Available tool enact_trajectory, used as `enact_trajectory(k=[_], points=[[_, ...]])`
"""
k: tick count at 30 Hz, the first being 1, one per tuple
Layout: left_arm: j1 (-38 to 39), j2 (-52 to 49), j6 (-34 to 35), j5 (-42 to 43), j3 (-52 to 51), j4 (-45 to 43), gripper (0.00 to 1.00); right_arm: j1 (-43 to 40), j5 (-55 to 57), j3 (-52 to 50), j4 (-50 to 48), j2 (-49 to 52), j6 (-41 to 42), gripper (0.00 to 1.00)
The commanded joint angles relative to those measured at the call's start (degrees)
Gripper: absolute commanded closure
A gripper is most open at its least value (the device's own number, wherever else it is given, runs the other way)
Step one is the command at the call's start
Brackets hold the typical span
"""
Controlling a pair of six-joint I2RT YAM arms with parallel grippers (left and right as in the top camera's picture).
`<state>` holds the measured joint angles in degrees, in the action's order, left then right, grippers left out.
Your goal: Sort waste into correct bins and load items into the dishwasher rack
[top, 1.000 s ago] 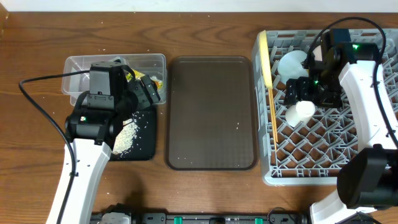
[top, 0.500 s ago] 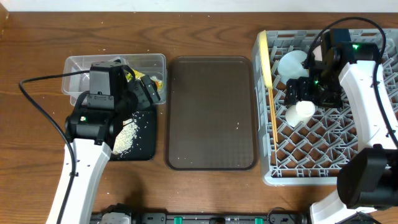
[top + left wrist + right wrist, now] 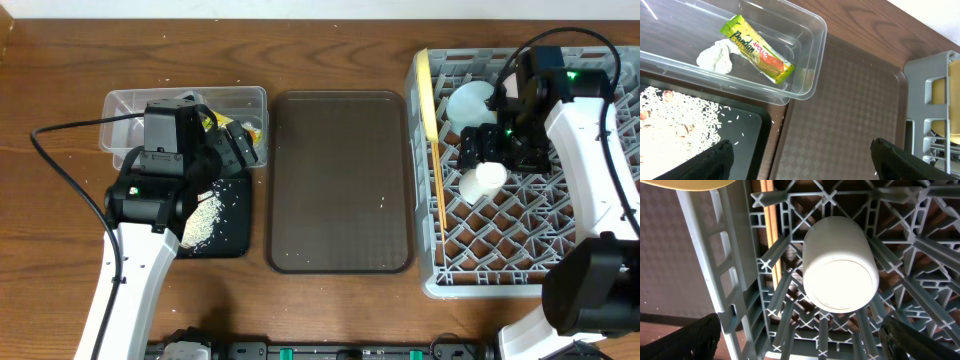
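Note:
The green-and-yellow wrapper (image 3: 757, 50) and the white tissue (image 3: 715, 56) lie in the clear tub (image 3: 120, 100). Rice scraps (image 3: 675, 115) lie on the black tray (image 3: 235, 235). My left gripper (image 3: 800, 167) is open and empty over the gap between the black tray and the brown serving tray. In the grey rack (image 3: 520, 270) are the yellow plate (image 3: 425, 95) on edge, the chopsticks (image 3: 439, 200), a pale blue bowl (image 3: 468, 100) and the white cup (image 3: 840, 265) upside down. My right gripper (image 3: 800, 342) is open just above the cup. The right arm hides the pink bowl.
The dark-brown serving tray (image 3: 340, 180) lies between the bins and the rack, with a few grains on it. The left arm covers part of the tub and black tray from overhead. Bare wooden table (image 3: 60, 250) surrounds everything.

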<state>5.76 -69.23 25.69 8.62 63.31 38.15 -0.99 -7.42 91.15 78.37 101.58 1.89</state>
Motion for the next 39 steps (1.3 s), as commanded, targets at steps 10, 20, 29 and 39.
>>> enact_trajectory(k=[10,20,29,39], points=[[-0.2,0.0,-0.1,-0.3,0.7,0.0,0.1,-0.4,0.5,0.9,0.1,-20.6,-0.5,0.01],[-0.2,0.0,-0.1,-0.3,0.7,0.0,0.1,-0.4,0.5,0.9,0.1,-35.2,-0.5,0.01],[-0.2,0.0,-0.1,-0.3,0.7,0.0,0.1,-0.4,0.5,0.8,0.1,-45.0,-0.5,0.01],[-0.2,0.0,-0.1,-0.3,0.7,0.0,0.1,-0.4,0.5,-5.1,-4.5,-63.8,-0.3,0.01]])
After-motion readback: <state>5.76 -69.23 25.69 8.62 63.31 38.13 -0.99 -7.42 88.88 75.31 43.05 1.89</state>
